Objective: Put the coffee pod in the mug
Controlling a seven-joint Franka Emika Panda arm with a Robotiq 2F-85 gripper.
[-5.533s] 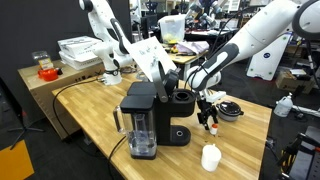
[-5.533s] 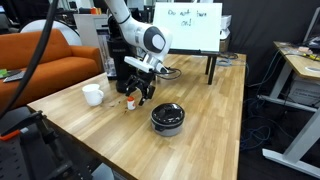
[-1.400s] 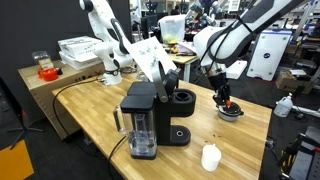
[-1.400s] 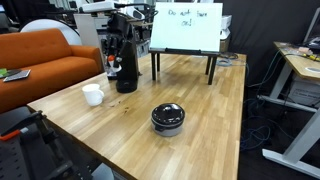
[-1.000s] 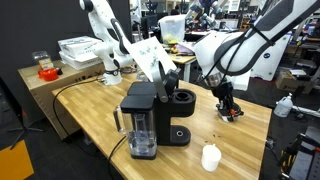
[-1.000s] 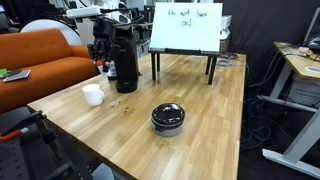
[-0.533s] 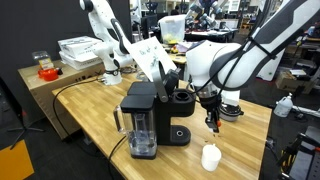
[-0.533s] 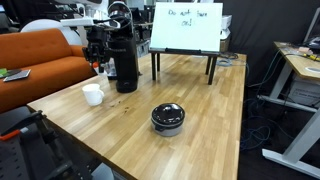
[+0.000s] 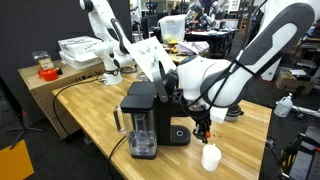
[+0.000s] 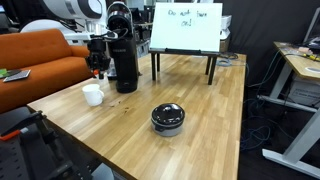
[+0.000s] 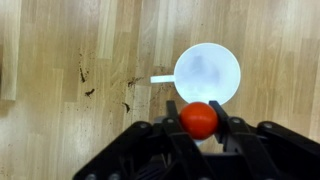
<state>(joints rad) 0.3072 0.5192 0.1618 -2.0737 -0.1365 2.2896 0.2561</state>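
Wooden table (image 11: 60,60) below, the downward-pointing gripper (image 9: 204,129) pinches the coffee pod (image 11: 198,120) above the mug (image 11: 207,73).

You get even overhead room light in both exterior views, only soft shadows on the table (image 10: 200,140). Wrist cam: mug (image 11: 207,73) blown out near-white, coffee pod (image 11: 198,120) sharp & saturated, gripper (image 11: 198,118) dark w/ little detail. Pics low-res.
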